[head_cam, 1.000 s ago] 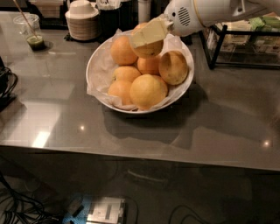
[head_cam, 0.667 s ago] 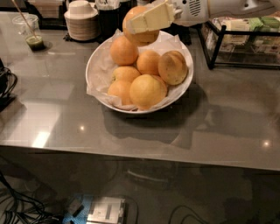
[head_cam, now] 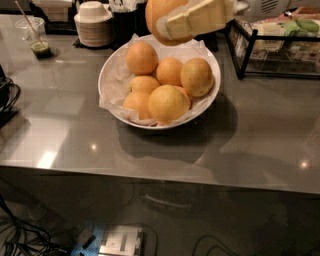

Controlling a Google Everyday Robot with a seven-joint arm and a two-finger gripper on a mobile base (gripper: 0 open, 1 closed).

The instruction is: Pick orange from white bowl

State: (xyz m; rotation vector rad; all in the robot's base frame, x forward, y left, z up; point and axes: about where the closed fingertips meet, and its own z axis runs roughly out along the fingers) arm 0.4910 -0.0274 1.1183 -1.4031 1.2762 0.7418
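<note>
The white bowl [head_cam: 114, 75] lined with crumpled white paper sits on the grey counter and holds several yellow-orange oranges [head_cam: 168, 102]. My gripper [head_cam: 172, 22] is at the top of the view, above the bowl's far rim. It is shut on one orange [head_cam: 159, 11], held clear above the others. A cream finger [head_cam: 197, 19] crosses the front of that orange; the orange's top is cut off by the frame edge.
A stack of small beige bowls [head_cam: 93, 23] stands at the back left, with a plastic cup [head_cam: 37, 40] of green stuff further left. A black wire rack [head_cam: 275, 47] with packets stands at the right. Cables [head_cam: 7, 97] lie at the counter's left edge.
My gripper has lifted the orange out of the bowl, up, from the pile to well above the rim.
</note>
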